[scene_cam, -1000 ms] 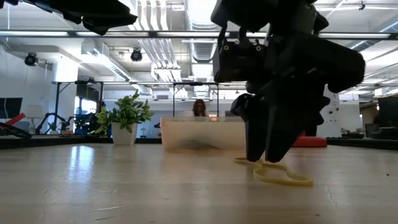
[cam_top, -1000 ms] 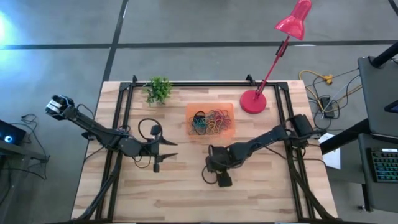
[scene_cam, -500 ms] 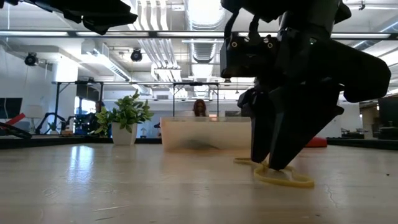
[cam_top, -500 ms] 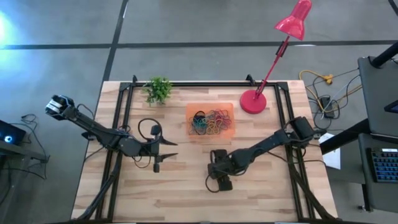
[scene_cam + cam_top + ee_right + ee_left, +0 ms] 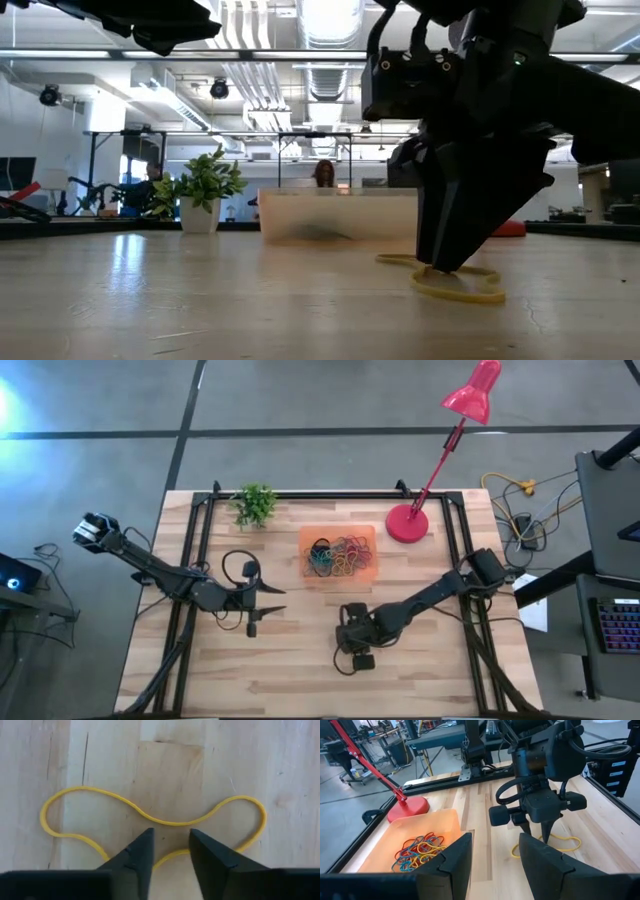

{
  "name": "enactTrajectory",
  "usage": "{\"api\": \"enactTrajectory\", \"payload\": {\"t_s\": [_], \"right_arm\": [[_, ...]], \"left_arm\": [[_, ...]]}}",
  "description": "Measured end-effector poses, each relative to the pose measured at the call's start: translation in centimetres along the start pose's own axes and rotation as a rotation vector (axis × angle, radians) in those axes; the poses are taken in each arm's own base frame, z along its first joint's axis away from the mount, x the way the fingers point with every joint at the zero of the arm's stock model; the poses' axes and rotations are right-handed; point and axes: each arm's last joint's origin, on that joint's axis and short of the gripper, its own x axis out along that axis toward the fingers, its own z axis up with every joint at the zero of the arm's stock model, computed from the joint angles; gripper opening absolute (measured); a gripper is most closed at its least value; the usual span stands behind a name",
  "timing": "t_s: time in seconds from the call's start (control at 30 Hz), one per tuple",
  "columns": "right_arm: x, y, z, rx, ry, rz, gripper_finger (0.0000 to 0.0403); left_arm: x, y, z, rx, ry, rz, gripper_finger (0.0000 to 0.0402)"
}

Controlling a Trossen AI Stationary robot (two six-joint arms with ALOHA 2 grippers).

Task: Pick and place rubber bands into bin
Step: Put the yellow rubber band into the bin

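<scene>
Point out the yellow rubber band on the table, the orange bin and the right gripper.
yellow rubber band (image 5: 165, 822): right wrist view, the pinched middle of its upper strand.
orange bin (image 5: 303, 555): high view, its left rim.
right gripper (image 5: 170, 851): right wrist view, the gap between its fingertips, over the band.

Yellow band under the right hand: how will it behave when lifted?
Likely floppy: the yellow band lies flat on the table in a pinched figure-eight. Probably very light, being a thin loop. It may droop or slip from the right hand, whose fingers straddle one strand.
</scene>
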Motion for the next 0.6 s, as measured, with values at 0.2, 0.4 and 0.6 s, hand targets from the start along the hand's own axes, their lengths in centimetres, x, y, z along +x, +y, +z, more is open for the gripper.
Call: {"api": "enactTrajectory", "payload": {"t_s": [0.2, 0.4, 0.6], "right_arm": [[0.0, 0.1, -0.1, -0.011, -0.003, -0.015, 0.0032], [-0.1, 0.1, -0.1, -0.021, -0.011, -0.051, 0.0009], [-1.7, 0.2, 0.3, -0.068, -0.062, -0.122, 0.0008]], "left_arm": [[0.0, 0.0, 0.0, 0.0, 0.0, 0.0, 0.0148], [0.0, 0.0, 0.0, 0.0, 0.0, 0.0, 0.0148], [0.0, 0.0, 0.0, 0.0, 0.0, 0.0, 0.0148]]}}
